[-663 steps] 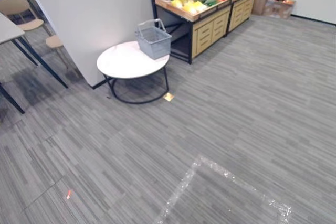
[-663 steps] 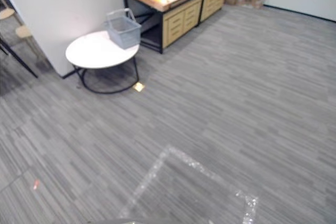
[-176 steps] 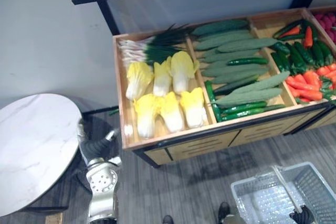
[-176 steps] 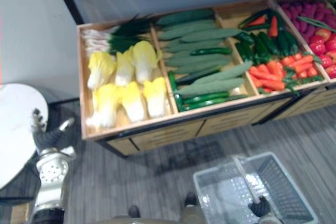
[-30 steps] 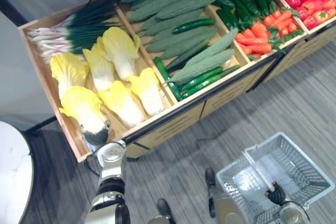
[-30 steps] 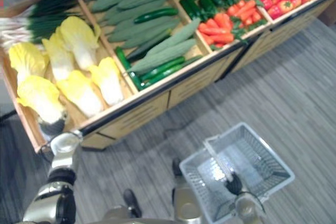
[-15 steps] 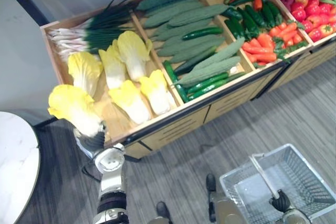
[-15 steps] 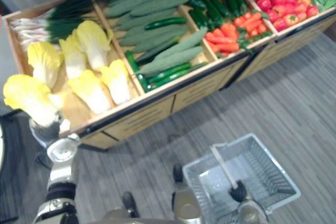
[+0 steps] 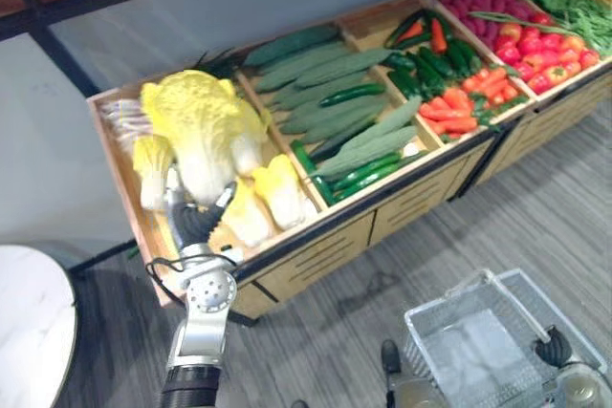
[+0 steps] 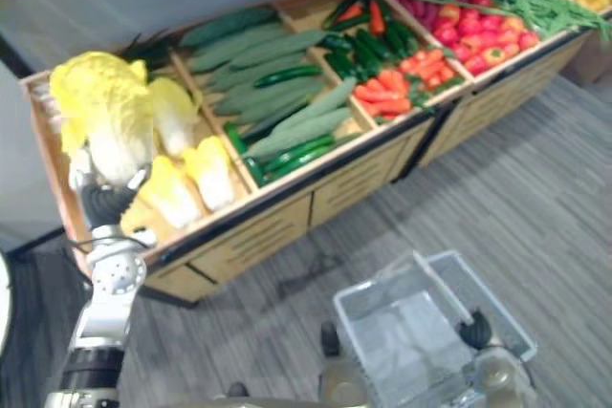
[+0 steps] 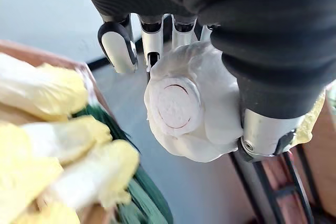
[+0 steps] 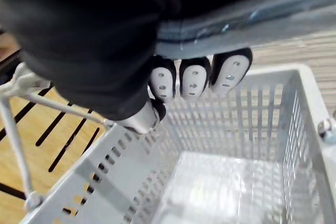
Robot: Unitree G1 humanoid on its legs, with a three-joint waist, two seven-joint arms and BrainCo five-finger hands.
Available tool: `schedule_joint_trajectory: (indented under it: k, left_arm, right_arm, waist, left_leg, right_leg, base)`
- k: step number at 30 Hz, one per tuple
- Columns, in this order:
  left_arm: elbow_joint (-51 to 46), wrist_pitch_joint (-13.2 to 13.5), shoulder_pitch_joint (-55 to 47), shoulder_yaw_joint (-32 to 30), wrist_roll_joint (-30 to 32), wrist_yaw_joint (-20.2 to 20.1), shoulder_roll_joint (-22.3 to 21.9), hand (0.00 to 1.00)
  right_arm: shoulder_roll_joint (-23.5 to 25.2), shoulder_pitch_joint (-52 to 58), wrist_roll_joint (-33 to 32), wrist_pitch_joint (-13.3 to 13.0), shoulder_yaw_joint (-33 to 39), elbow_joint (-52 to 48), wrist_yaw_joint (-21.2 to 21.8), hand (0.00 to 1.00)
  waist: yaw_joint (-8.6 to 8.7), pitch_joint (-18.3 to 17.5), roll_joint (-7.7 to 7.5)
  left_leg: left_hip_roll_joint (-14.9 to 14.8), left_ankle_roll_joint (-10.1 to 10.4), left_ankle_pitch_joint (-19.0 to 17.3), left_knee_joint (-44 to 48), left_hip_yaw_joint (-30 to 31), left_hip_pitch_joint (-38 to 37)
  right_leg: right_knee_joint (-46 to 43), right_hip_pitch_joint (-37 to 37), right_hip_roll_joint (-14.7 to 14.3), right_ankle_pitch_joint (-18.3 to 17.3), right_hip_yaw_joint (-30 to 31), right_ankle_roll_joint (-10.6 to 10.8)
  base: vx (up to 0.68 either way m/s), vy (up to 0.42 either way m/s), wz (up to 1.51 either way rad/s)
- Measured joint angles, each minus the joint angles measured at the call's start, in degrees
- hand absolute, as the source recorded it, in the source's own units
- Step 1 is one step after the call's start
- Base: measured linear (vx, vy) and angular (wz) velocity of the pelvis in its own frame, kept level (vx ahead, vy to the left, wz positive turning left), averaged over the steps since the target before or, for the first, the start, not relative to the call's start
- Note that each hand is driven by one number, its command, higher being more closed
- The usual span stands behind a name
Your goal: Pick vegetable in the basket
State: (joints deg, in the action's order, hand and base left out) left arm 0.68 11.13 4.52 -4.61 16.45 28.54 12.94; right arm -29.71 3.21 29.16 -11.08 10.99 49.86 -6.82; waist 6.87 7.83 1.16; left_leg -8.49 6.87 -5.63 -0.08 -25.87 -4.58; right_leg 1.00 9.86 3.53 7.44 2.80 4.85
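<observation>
Left eye view: far across, wooden produce stand (image 9: 320, 253) with cucumbers (image 9: 316, 74) and carrots (image 9: 454, 112). Near right, over the floor, grey wire basket (image 9: 421, 320), hung by its handle (image 10: 442, 289) from right hand (image 9: 554, 347), fingers curled round the bar. Far left, held above the stand's left compartment, yellow napa cabbage (image 9: 201, 126), white base clasped by left hand (image 9: 194, 225), fingers and thumb wrapped round it.

The left arm was reaching forward over the stand, pretty much level, with the left hand (image 9: 196, 224) curled round the base of a cabbage (image 9: 201, 126). The right hand (image 10: 473, 331) was seen down low at the right, fingers (image 12: 193, 80) wrapped over a basket handle (image 12: 252, 10).
</observation>
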Motion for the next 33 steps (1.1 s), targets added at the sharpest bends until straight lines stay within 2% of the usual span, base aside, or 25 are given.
schedule_joint_trajectory:
  k: [1,2,3,6,10,13,17,22,27,29,33]
  left_arm:
    - [-1.03,0.48,-0.09,2.62,-0.06,-0.91,0.77,1.0]
    - [-1.03,0.48,-0.09,2.62,-0.06,-0.91,0.77,1.0]
    - [-2.38,1.84,-0.08,6.71,-0.45,-2.95,1.75,1.0]
    - [-4.04,4.08,-0.07,12.06,-0.65,-5.87,3.48,1.0]
    - [-6.58,7.08,0.42,19.87,-6.03,-11.04,7.66,1.0]
    - [-7.41,8.36,2.06,23.92,-9.8,-14.61,8.63,1.0]
    - [-8.23,8.92,3.37,28.67,-14.76,-19.43,10.58,1.0]
    - [-8.21,9.58,6.27,36.95,-23.03,-26.93,14.32,1.0]
    - [-7.11,9.86,8.57,43.46,-27.19,-33.24,17.83,1.0]
    - [-6.48,9.86,9.4,45.17,-27.54,-34.43,18.92,1.0]
    - [-6.46,9.83,10.54,49.44,-30.89,-38.18,21.65,1.0]
  right_arm:
    - [-0.58,-1.03,0.1,-0.01,-0.06,-0.11,0.27,1.0]
    - [-0.58,-1.03,0.1,-0.01,-0.06,-0.11,0.27,1.0]
    - [-1.7,-1.41,0.08,0.02,-0.13,-0.32,1.07,1.0]
    - [-2.82,-1.58,0.03,0.38,-0.49,-4.09,2.16,1.0]
    - [-4.82,-1.65,-1.08,0.48,-3.67,-11.45,2.41,1.0]
    - [-5.03,-1.68,-1.15,0.34,-5.31,-16.22,2.63,1.0]
    - [-5.51,-2.11,-2.79,0.36,-6.67,-20.43,3.48,1.0]
    - [-6.71,-4.14,-3.26,0.28,-11.63,-25.16,4.48,1.0]
    - [-8.9,-6.79,-3.34,-0.89,-16.34,-27.0,4.98,1.0]
    - [-8.95,-7.34,-3.35,-1.15,-16.91,-27.74,5.07,1.0]
    - [-12.33,-10.23,-5.13,-2.22,-21.7,-30.11,6.49,1.0]
  waist:
    - [-0.02,-0.08,0.03]
    - [-0.02,-0.08,0.03]
    - [0.01,-0.34,0.19]
    - [0.12,-0.67,0.52]
    - [0.5,-1.9,1.11]
    - [0.47,-2.68,1.34]
    - [0.24,-3.25,1.77]
    - [0.64,-3.53,2.17]
    - [0.85,-3.91,2.63]
    - [0.82,-3.91,2.62]
    - [0.91,-4.01,2.73]
  left_leg:
    - [0.04,0.08,-0.34,-0.17,-1.48,-0.9]
    - [0.04,0.08,-0.34,-0.17,-1.48,-0.9]
    - [0.16,0.21,-0.66,-0.71,-3.65,-2.32]
    - [0.23,0.51,-1.45,-0.78,-7.92,-4.49]
    - [-0.27,1.22,-3.84,0.66,-14.55,-6.88]
    - [-1.04,1.65,-5.74,2.88,-17.41,-7.41]
    - [-2.53,2.51,-7.91,6.24,-20.74,-7.62]
    - [-4.88,3.65,-10.07,10.86,-25.99,-7.67]
    - [-5.98,4.09,-10.49,12.83,-30.38,-7.93]
    - [-6.45,4.32,-10.66,13.37,-30.95,-8.31]
    - [-6.87,4.77,-11.18,14.43,-33.56,-8.74]
  right_leg:
    - [0.0,-0.04,-0.38,0.13,1.37,0.17]
    - [0.0,-0.04,-0.38,0.13,1.37,0.17]
    - [-0.02,-0.1,-0.91,0.34,3.48,0.42]
    - [-0.1,-0.1,-1.98,0.92,7.06,0.92]
    - [-0.16,-0.11,-3.85,1.36,12.26,1.19]
    - [-0.12,-0.1,-4.68,1.59,14.4,1.3]
    - [-0.12,-0.1,-5.58,1.71,16.33,1.38]
    - [-0.15,0.09,-6.64,1.75,18.25,1.44]
    - [-0.58,1.0,-7.46,1.77,19.74,1.48]
    - [-0.89,1.0,-7.88,1.76,19.95,1.48]
    - [-1.68,1.67,-9.05,1.77,22.23,1.49]
  base:
    - [0.01,0.015,-0.44]
    - [0.0,0.015,-0.6]
    - [0.02,0.013,-0.57]
    - [0.04,0.015,-0.72]
    - [0.02,0.0,-0.72]
    - [0.0,-0.026,-0.48]
    - [-0.01,-0.03,-0.29]
    - [0.0,-0.027,-0.23]
    - [0.02,-0.018,-0.19]
    - [0.01,-0.033,-0.15]
    - [-0.02,-0.021,-0.28]
